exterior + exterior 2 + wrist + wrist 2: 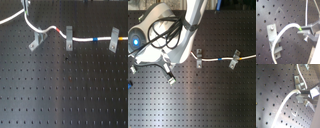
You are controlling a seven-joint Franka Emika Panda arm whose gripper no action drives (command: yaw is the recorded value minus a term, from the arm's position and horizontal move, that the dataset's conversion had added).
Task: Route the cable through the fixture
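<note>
The white cable (pixel 50 32) comes in from the first exterior view's left, rises to my gripper (pixel 24 10) at the top edge, then drops to the diagonal grey fixture (pixel 38 41). It crosses the fixture's upper end; whether it sits between the prongs I cannot tell. Further on, the cable shows its red band, its blue band and its yellow band (pixel 92 38). In the first wrist view my gripper (pixel 302 30) is shut on the cable (pixel 283 31), which arcs down over bare board. The second wrist view shows the same grip (pixel 301 95).
Two slim grey clips (pixel 69 38) (pixel 114 40) hold the cable to the first exterior view's right; both clips (pixel 199 56) (pixel 234 59) also show in the second exterior view. My white arm (pixel 163 40) with black hoses covers the fixture there. All stands on a black perforated board (pixel 65 90).
</note>
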